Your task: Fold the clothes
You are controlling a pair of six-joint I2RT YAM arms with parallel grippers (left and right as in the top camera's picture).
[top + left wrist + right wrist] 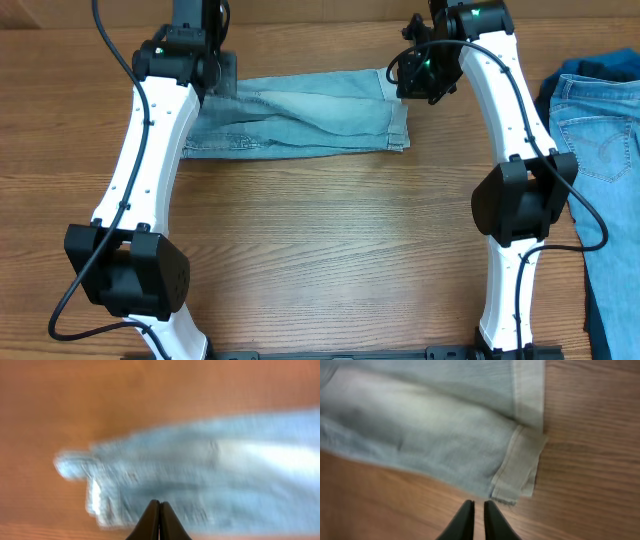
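Note:
Pale blue denim shorts [300,120] lie folded lengthwise into a long band at the far middle of the wooden table, with the cuffed hems [517,475] at the right end. My left gripper [212,72] hovers over the band's left end. In the left wrist view its fingers [159,503] are shut and empty above the blurred shorts [210,475]. My right gripper [415,78] is by the hem end. Its fingers [475,505] are nearly together, with nothing between them, over bare wood just off the shorts [430,430].
More clothes are piled at the right edge: light-blue jeans [600,140] with a back pocket showing, and a darker blue garment [600,65] behind them. Bare wooden table [330,240] lies in front of the shorts.

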